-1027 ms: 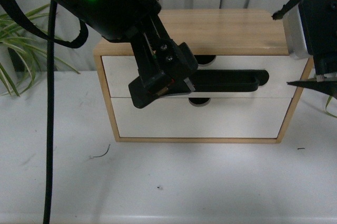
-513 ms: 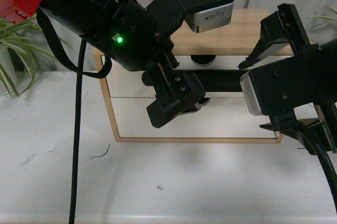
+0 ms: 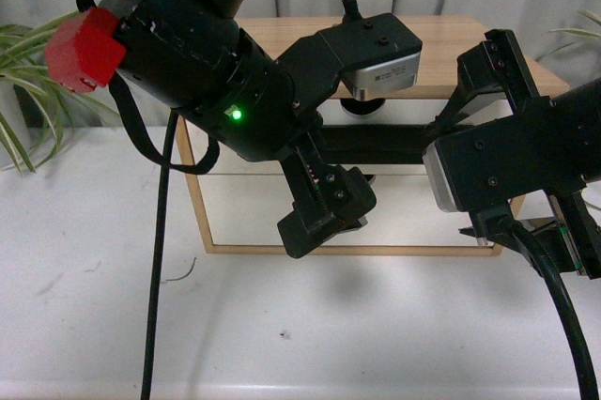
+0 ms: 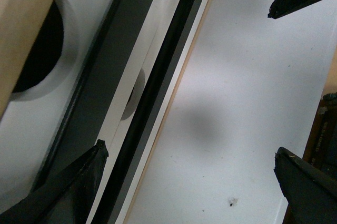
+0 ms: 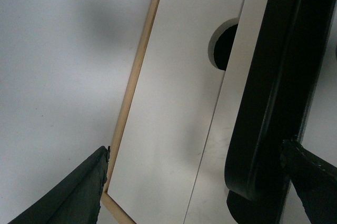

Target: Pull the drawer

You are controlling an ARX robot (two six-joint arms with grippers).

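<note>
**A:** Facing front: the drawer (image 3: 404, 145) sits in the cabinet's (image 3: 441, 43) upper slot.
**B:** Left wrist: left gripper (image 4: 189, 179) jaws wide, one finger beside its handle (image 4: 158, 82).
**A:** Right wrist: right gripper (image 5: 192, 182) equally spread, handle by one fingertip.

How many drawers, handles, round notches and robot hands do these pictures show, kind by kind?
Drawers: 2, the upper drawer and the lower drawer.
Handles: 1, the handle on the upper drawer.
Notches: 2, the upper notch and the lower notch.
Hands: 2, the left hand and the right hand.
Total: 7.
</note>
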